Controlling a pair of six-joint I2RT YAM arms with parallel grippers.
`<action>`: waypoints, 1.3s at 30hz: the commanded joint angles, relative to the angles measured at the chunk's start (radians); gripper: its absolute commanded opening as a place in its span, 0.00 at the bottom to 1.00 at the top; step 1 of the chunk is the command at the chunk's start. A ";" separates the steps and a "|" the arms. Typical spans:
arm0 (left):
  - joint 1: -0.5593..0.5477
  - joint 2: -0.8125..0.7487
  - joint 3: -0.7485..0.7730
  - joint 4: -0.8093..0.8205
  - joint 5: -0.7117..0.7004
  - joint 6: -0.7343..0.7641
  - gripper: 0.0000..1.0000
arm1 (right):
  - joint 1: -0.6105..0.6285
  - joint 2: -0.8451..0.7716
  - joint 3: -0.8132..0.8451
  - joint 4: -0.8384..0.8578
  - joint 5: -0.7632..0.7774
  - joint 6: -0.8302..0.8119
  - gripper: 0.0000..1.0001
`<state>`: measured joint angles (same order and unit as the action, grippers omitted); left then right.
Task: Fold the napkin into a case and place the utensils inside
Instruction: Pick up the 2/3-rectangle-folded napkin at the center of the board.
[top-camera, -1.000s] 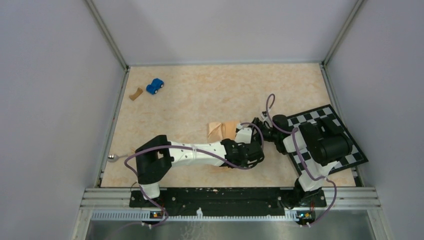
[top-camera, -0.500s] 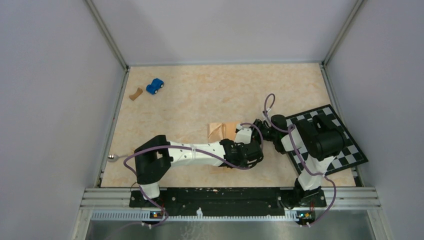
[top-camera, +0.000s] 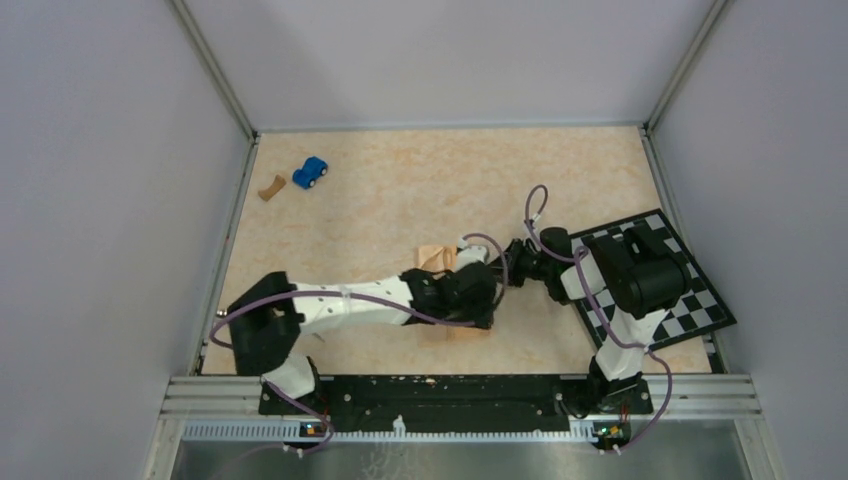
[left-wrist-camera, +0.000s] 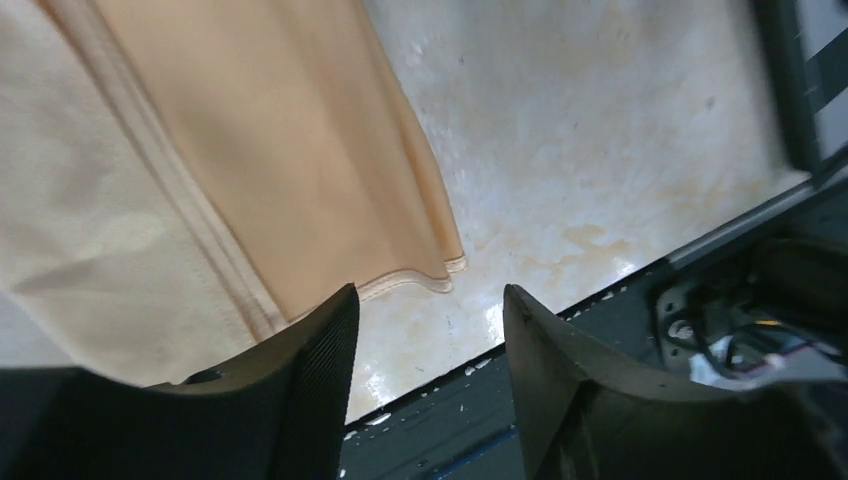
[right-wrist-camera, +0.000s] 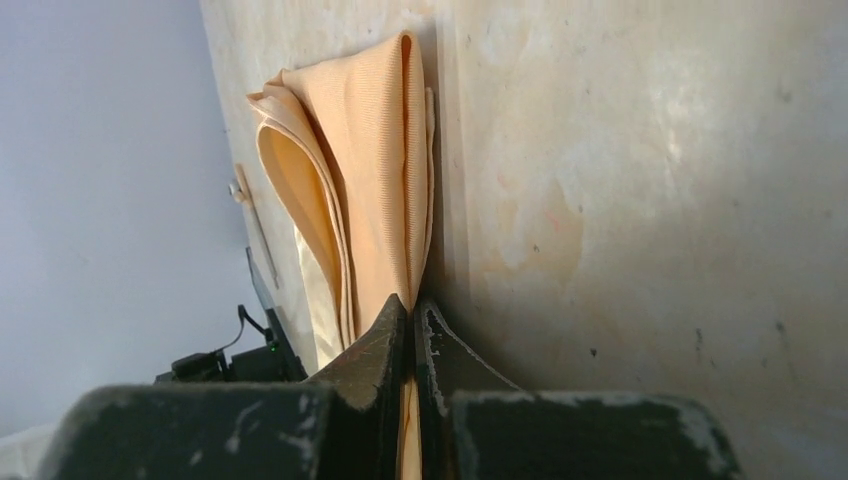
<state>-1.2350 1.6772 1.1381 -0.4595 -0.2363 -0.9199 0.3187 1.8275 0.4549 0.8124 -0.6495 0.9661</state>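
the napkin (top-camera: 433, 257) lies near the middle of the table (top-camera: 400, 190), folded into a narrow stack of layers. much of it is hidden under the left arm, which crosses it from 8 o'clock. it is a soft tan-orange cloth with a paler underside and a stitched hem. in the right wrist view the layers gape loosely at the far end, so the folds are not yet pressed flat.

the right gripper (right-wrist-camera: 410, 312) comes in from 3 o'clock, and its fingers are squeezed together on a folded edge of the cloth. the left gripper (left-wrist-camera: 425, 310) hangs over the near hem with its fingers apart and nothing between them.

this looks like the folding step, with the case only part made. the next move probably calls for the right arm to carry its pinched edge across while the left pins the stack or takes a fresh corner. a loose layer could slide and spoil the pouch.

one of the utensils (top-camera: 224, 314), i think, shows as a small silvery bit at 9 o'clock by the table's left edge, well apart. a blue toy car (top-camera: 311, 172) and a brown scrap (top-camera: 270, 187) sit out at 11 o'clock. a checkerboard (top-camera: 700, 300) lies at 3 o'clock under the right arm.
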 joint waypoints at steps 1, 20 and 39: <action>0.200 -0.236 -0.161 0.241 0.222 0.043 0.60 | 0.009 -0.012 0.055 -0.061 0.017 -0.081 0.00; 0.677 -0.154 -0.451 0.600 0.497 0.122 0.00 | 0.059 -0.139 0.194 -0.458 0.162 -0.255 0.00; 0.676 0.008 -0.558 0.783 0.489 0.069 0.00 | 0.337 -0.235 0.536 -1.069 0.671 -0.232 0.00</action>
<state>-0.5594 1.6421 0.6186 0.3176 0.2714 -0.8513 0.5854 1.6012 0.8948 -0.1062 -0.1318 0.6903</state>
